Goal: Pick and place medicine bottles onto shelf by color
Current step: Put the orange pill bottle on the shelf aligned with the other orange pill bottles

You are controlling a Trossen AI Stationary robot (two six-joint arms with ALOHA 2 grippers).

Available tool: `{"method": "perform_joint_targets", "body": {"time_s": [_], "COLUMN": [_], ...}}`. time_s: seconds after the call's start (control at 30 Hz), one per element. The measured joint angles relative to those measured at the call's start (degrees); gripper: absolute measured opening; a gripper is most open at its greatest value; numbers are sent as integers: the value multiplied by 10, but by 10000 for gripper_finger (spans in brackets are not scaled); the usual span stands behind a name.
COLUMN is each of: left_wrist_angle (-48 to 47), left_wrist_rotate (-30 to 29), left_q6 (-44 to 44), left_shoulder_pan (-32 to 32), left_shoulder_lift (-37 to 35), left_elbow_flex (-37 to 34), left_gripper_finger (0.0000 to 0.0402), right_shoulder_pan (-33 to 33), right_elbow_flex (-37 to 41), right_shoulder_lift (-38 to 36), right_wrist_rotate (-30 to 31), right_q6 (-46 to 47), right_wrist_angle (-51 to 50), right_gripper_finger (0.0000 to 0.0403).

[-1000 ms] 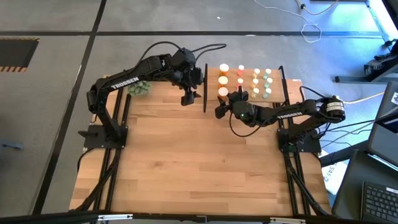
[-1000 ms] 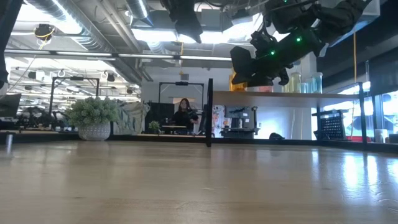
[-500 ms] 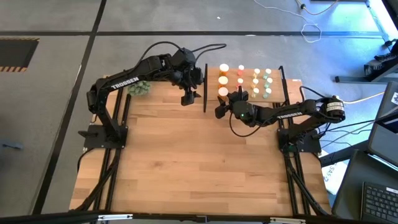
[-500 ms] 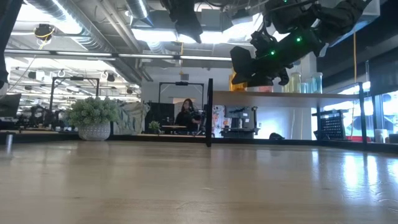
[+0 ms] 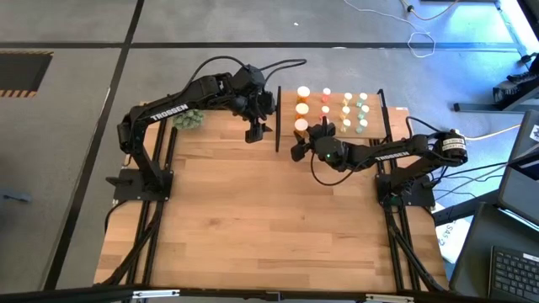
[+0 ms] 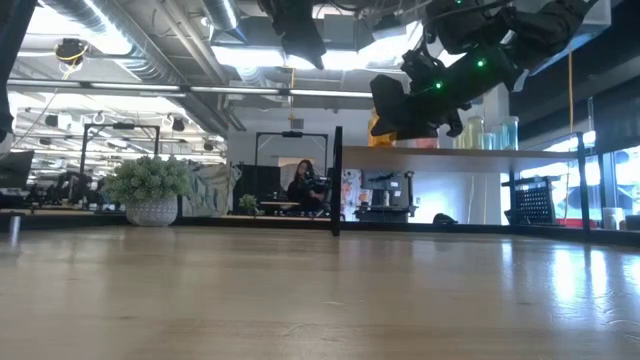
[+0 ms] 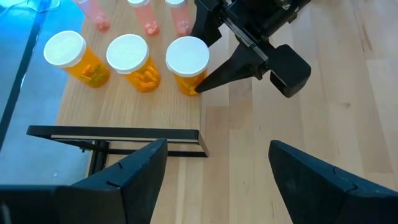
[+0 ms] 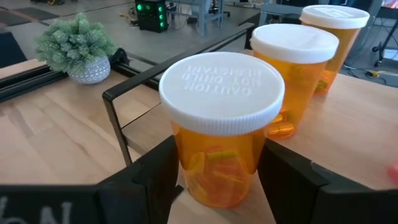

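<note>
Nearest orange bottle (image 8: pixel 222 127) stands upright on the shelf (image 7: pixel 124 106) at its near corner, first in a row of three orange ones, with pink bottles (image 7: pixel 149 15) in the row behind. Rigid plastic cylinder with loose pills inside, so probably light; smooth wall likely slippery, and the wide ribbed cap (image 8: pixel 221 87) overhangs the body. Best hold looks to be mid-body, below the cap lip (the cap would then stop any upward slip). Right gripper (image 8: pixel 217 171) sits at that bottle, fingers (image 8: pixel 152 174) spread a little wider than the body and flanking it; contact cannot be confirmed. Left gripper (image 7: pixel 214 165) hovers above the shelf's edge, fingers wide apart, holding nothing.
</note>
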State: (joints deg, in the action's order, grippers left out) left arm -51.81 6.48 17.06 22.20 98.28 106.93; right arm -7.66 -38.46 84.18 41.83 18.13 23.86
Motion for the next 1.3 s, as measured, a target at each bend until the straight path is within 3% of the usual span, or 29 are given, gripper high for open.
{"method": "perform_joint_targets", "body": {"time_s": [0.57, 1.03, 1.3], "left_wrist_angle": [0, 0, 0], "left_wrist_rotate": [0, 0, 0], "left_q6": [0, 0, 0], "left_shoulder_pan": [0, 0, 0], "left_shoulder_lift": [0, 0, 0], "left_elbow_flex": [0, 0, 0], "left_gripper_finger": [276, 276, 276], "right_shoulder_pan": [0, 0, 0], "right_elbow_flex": [0, 0, 0], "right_shoulder_lift": [0, 0, -11], "right_wrist_rotate": [6, 6, -33], "right_q6": [-6, 11, -69], "right_wrist_angle": [-1, 4, 11], "right_gripper_finger": [256, 257, 257]}}
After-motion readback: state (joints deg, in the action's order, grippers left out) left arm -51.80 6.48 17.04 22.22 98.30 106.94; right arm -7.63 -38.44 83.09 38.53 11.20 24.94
